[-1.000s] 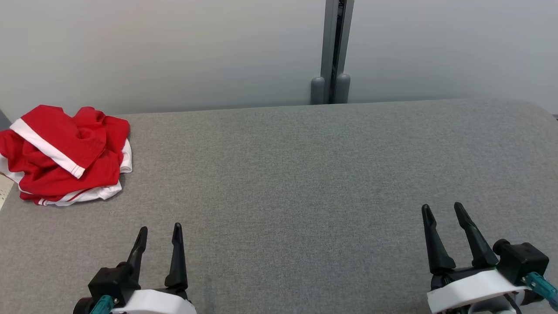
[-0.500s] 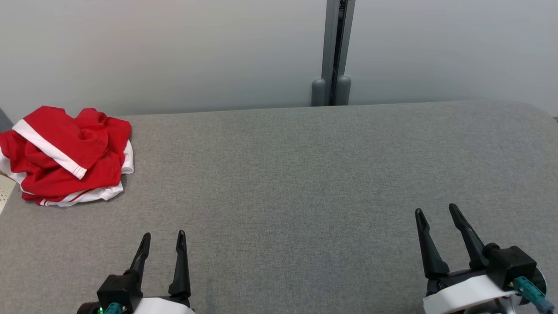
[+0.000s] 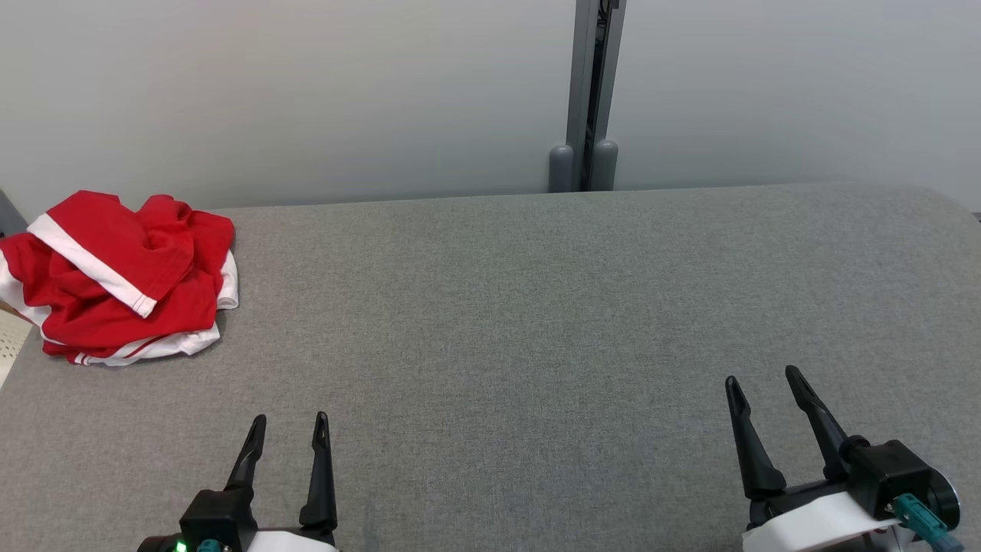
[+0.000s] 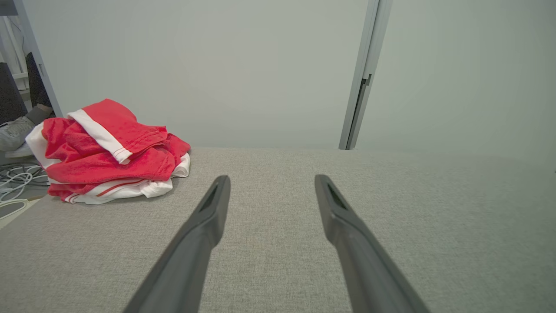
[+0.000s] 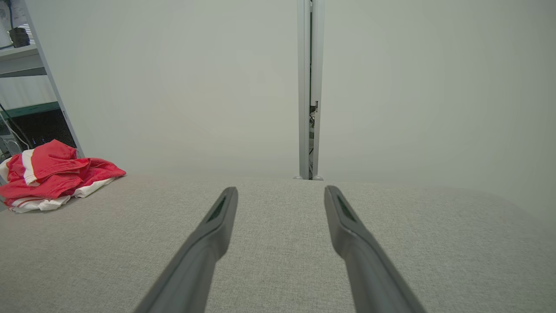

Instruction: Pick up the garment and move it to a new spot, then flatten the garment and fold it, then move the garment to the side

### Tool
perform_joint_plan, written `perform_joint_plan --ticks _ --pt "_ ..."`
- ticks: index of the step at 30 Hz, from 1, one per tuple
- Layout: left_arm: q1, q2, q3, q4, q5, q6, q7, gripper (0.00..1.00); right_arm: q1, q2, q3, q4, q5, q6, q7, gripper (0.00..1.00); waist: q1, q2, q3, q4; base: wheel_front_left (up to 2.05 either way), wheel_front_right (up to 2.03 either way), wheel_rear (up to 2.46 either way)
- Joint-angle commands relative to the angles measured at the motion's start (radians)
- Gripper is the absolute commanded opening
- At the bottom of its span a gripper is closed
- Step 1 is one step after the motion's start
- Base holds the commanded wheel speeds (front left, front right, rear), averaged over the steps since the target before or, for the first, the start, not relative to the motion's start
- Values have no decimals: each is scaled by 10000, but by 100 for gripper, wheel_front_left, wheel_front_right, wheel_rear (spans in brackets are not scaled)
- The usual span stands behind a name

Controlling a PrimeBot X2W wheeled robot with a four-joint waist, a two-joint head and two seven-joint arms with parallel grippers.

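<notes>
Left gripper [image 3: 291,416] drawn back, garment [image 3: 115,284] heaped

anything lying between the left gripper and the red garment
No. From the left gripper to the garment, the grey surface is bare, as the head view and the left wrist view both show.

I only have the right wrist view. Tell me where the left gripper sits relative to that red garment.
Observer: Head view: the left gripper hangs open over the near edge of the table; the garment lies apart from it, farther away and to its left.
Operator: Now report what's beyond the garment.
Observer: Left wrist view: a person's foot in a grey shoe, off the table's left end.
</notes>
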Motion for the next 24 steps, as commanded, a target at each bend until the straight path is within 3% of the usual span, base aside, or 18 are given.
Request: perform_joint_plan --ticks 1,24 --pt "90 49 17 -6 54 34 -24 100 44 -85 -12 28 24 22 -73 100 0 -1 -6 0 0 0 0" --pt "73 49 67 -85 95 -26 -24 100 56 -82 -61 69 70 20 -74 100 0 -1 12 96 0 0 0"
